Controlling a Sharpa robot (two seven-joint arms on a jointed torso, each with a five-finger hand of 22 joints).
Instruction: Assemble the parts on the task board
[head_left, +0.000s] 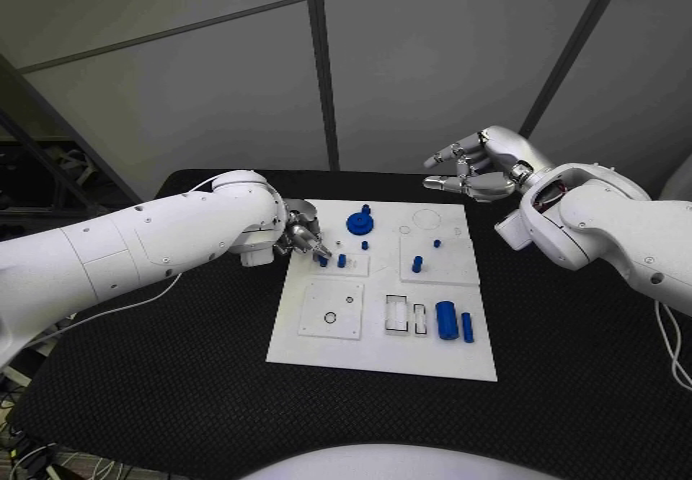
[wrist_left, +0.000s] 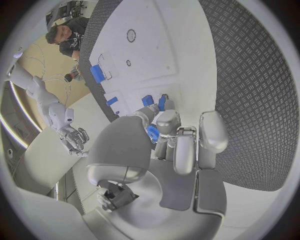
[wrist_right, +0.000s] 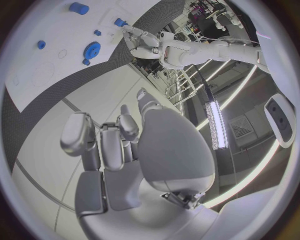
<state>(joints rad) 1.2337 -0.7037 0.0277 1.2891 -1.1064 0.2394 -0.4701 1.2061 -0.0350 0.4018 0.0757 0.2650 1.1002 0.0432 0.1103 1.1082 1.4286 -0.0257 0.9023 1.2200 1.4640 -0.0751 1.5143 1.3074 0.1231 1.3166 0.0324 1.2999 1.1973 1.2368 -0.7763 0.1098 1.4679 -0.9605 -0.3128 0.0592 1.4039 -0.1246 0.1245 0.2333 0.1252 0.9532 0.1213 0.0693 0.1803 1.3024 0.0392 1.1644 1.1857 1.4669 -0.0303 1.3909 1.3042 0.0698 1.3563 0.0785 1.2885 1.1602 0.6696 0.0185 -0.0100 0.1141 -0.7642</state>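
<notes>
The left hand (head_left: 300, 238) pinches a small blue part (wrist_left: 152, 133) at the left edge of the task board (head_left: 384, 350). The right hand (head_left: 479, 167) hovers beyond the board's far right corner, fingers loosely curled, holding nothing. A blue gear (head_left: 361, 221) and other blue pieces stand on the white board, which lies mid-desk (head_left: 159, 400).
</notes>
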